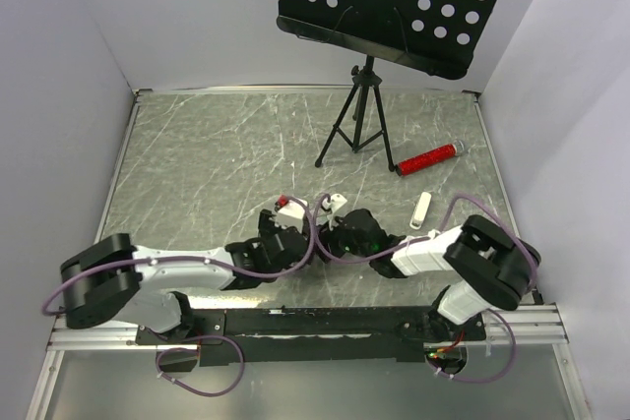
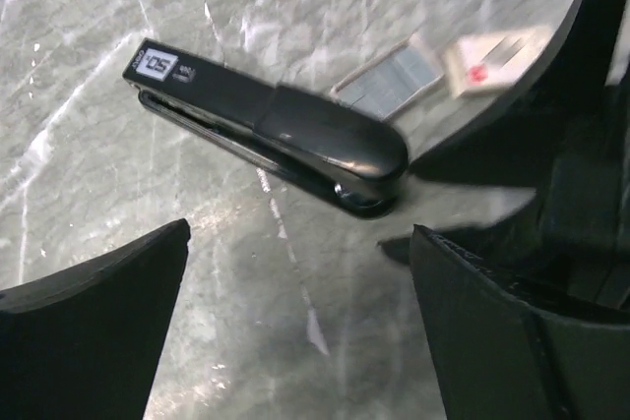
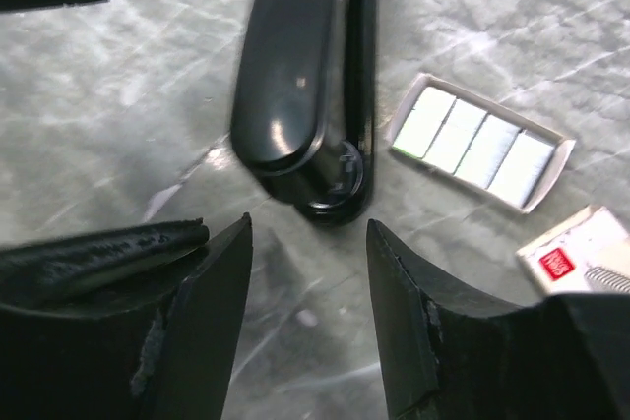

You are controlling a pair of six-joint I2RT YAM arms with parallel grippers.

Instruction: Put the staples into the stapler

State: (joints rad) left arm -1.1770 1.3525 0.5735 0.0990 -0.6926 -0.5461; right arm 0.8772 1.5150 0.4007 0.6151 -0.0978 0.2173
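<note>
The black stapler (image 2: pixel 276 135) lies on the marble table and also shows in the right wrist view (image 3: pixel 300 76). The silvery staples (image 3: pixel 480 143) lie as several strips in an open tan tray just beside its rounded end; they also show in the left wrist view (image 2: pixel 389 81). My left gripper (image 2: pixel 295 282) is open and empty, a little short of the stapler. My right gripper (image 3: pixel 308 243) is open and empty, its tips just short of the stapler's rounded end. In the top view both grippers (image 1: pixel 285 235) (image 1: pixel 346 228) meet mid-table and hide the stapler.
A tan-and-white box with a red label (image 3: pixel 576 258) lies next to the staple tray. A red cylinder (image 1: pixel 429 158) and a small white piece (image 1: pixel 421 210) lie to the right. A black tripod music stand (image 1: pixel 359 115) stands at the back.
</note>
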